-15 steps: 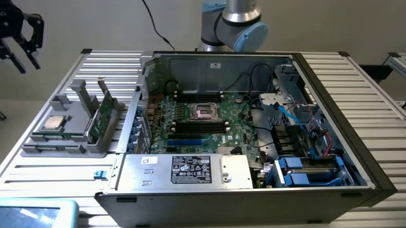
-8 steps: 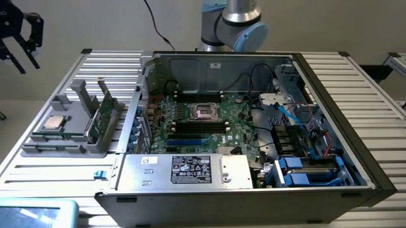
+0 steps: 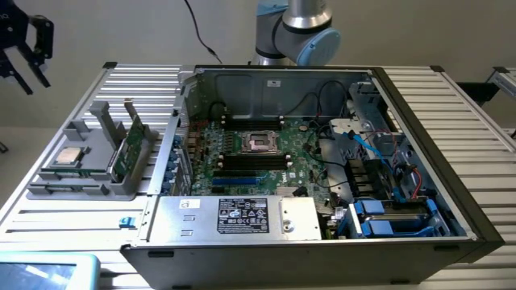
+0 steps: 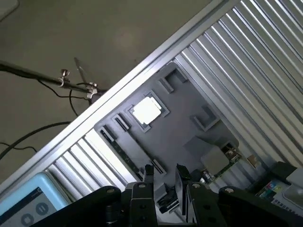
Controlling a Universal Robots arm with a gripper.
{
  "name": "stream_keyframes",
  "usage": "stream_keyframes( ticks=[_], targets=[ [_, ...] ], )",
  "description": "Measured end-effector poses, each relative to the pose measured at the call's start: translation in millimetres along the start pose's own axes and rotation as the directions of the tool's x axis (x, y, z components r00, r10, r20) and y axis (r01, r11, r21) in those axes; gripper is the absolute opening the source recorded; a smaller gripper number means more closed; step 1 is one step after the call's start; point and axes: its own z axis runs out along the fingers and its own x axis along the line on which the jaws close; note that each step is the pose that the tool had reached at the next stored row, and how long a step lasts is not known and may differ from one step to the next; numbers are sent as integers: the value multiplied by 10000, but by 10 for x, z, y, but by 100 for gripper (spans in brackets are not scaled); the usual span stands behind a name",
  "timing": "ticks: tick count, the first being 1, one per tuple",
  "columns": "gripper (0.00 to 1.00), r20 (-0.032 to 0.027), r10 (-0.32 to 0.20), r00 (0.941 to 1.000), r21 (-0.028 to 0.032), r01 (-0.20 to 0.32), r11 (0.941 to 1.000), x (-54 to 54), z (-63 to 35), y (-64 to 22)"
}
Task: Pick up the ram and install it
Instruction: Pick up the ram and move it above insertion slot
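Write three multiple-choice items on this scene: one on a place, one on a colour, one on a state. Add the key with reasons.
1. Where is the ram?
A. In a motherboard slot
B. Between the gripper's fingers
C. Standing in the grey holder, at the exterior view's left of the case

2. What colour is the ram's board?
A. Red
B. Green
C. White

3. What state is the gripper in?
A. Open, holding nothing
B. Shut on the ram
C. Shut on the processor chip

Key:
1 C: the stick stands upright in the holder outside the case.
2 B: its face shows green in the exterior view.
3 A: the wrist view shows a gap between the fingers with nothing in it.
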Motion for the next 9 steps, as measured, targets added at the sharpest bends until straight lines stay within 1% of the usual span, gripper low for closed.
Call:
stream_keyframes(
  ticks=[2,5,7,9],
  targets=[
    [32,-18,-368,9993,-7,368,9993,0,3,1],
    [32,-45,-907,9959,-19,907,9959,1,6,1],
    [32,-63,-1269,9919,-28,1269,9919,1,8,2],
    [32,-81,-1629,9866,-37,1628,9866,2,10,2]
  ],
)
